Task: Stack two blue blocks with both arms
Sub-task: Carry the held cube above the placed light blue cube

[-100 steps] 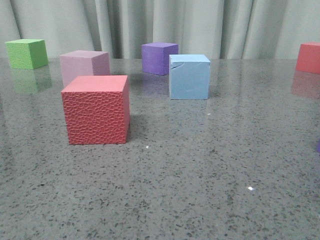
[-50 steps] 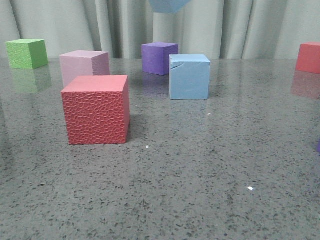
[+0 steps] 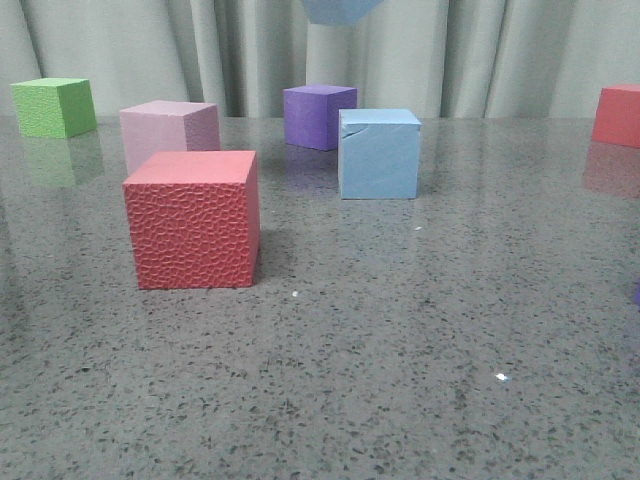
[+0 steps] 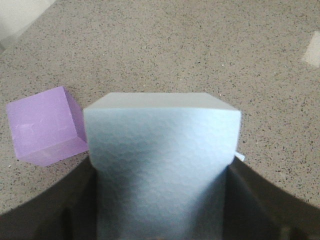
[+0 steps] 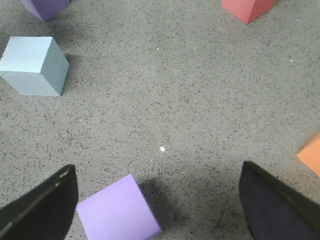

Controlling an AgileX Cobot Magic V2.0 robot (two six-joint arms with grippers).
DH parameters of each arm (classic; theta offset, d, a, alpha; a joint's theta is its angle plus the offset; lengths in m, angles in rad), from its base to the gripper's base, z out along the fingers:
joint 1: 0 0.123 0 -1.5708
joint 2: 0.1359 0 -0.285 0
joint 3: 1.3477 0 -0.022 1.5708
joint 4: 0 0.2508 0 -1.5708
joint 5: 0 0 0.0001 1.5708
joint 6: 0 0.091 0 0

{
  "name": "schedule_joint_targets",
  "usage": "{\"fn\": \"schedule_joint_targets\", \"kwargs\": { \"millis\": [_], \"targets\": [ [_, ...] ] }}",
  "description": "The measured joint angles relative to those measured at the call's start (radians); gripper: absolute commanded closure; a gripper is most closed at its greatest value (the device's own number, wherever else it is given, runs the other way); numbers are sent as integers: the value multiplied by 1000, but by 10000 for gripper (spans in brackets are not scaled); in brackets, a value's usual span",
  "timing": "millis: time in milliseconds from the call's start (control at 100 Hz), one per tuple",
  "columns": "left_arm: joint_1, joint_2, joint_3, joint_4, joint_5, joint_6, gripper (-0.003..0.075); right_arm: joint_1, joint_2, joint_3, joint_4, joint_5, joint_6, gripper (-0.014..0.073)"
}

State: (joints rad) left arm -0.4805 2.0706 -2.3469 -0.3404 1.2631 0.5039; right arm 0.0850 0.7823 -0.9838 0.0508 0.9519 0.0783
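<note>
One blue block [image 3: 378,153], creased near its top left edge, stands on the table right of centre, also seen as the blue block [image 5: 35,65] in the right wrist view. The second blue block [image 3: 340,10] hangs high above it, cut off by the top of the front view. My left gripper [image 4: 160,200] is shut on that blue block [image 4: 160,150], its black fingers [image 4: 60,210] pressing both sides. The held block hides the table right under it. My right gripper [image 5: 160,200] is open, high over the table, with nothing in it. Neither arm shows in the front view.
A red cube [image 3: 192,218] stands front left, with a pink cube [image 3: 168,132] and a green cube [image 3: 53,106] behind it. A dark purple cube [image 3: 318,115] sits behind the creased block. Another red cube [image 3: 617,114] is far right. A lilac cube [image 5: 117,210] lies under my right gripper, an orange one [image 5: 310,155] beside it.
The held blue block came into the top edge of the front view, above the purple and creased blue cubes. Since half a second ago it has barely moved.
</note>
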Motion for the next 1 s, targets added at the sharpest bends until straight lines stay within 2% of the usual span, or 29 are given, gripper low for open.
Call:
{"fn": "schedule_joint_targets", "kwargs": {
  "millis": [480, 1000],
  "targets": [
    [0, 0, 0, -61, 0, 238, 542, 0, 0, 0, 5, 0, 0, -53],
    [-28, 2, 39, -35, 0, 319, 542, 0, 0, 0, 5, 0, 0, -53]
  ]
}}
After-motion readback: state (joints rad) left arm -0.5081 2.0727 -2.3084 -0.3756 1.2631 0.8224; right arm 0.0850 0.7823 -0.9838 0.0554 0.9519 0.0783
